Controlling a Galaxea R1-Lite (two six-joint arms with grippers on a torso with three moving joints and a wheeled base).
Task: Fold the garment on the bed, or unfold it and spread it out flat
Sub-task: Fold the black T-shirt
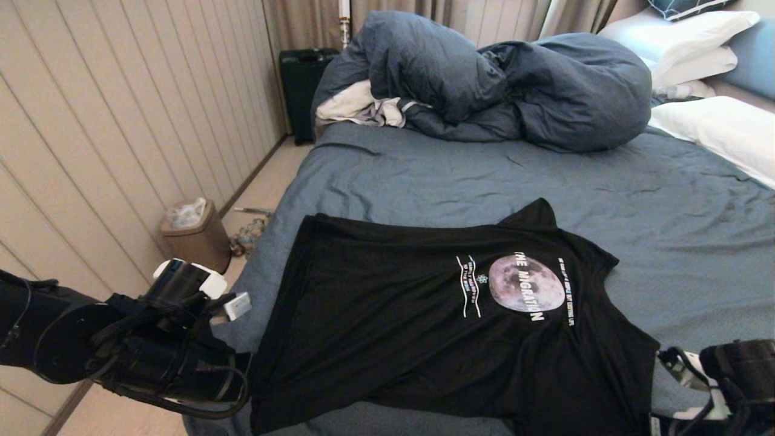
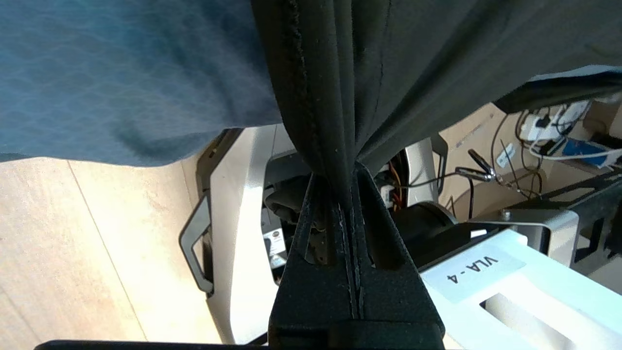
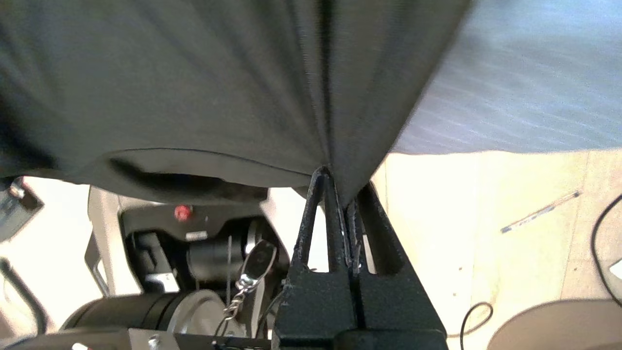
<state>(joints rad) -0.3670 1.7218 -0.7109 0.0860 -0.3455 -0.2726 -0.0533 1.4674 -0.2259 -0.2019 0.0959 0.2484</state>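
Clamping garment [image 1: 424,315] hem: left tool [image 2: 347,194], right tool [image 3: 340,194] (both pinched) | duvet [image 1: 484,79] beyond

Black T-shirt [image 1: 393,315], grey moon print, white lettering; slate-blue bed sheet [image 1: 666,206]; dark-blue duvet [image 1: 514,79]; white pillows [image 1: 720,130].

Cloth on cloth, pinched by rough black plastic.
You see the garment [image 1: 393,315] as thin, matt black fabric with a smooth printed moon, lying on the bed [image 1: 666,206] with its wrinkled slate-blue sheet; the left gripper [image 2: 351,194] and right gripper [image 3: 340,194] show grainy, matt black fingers.
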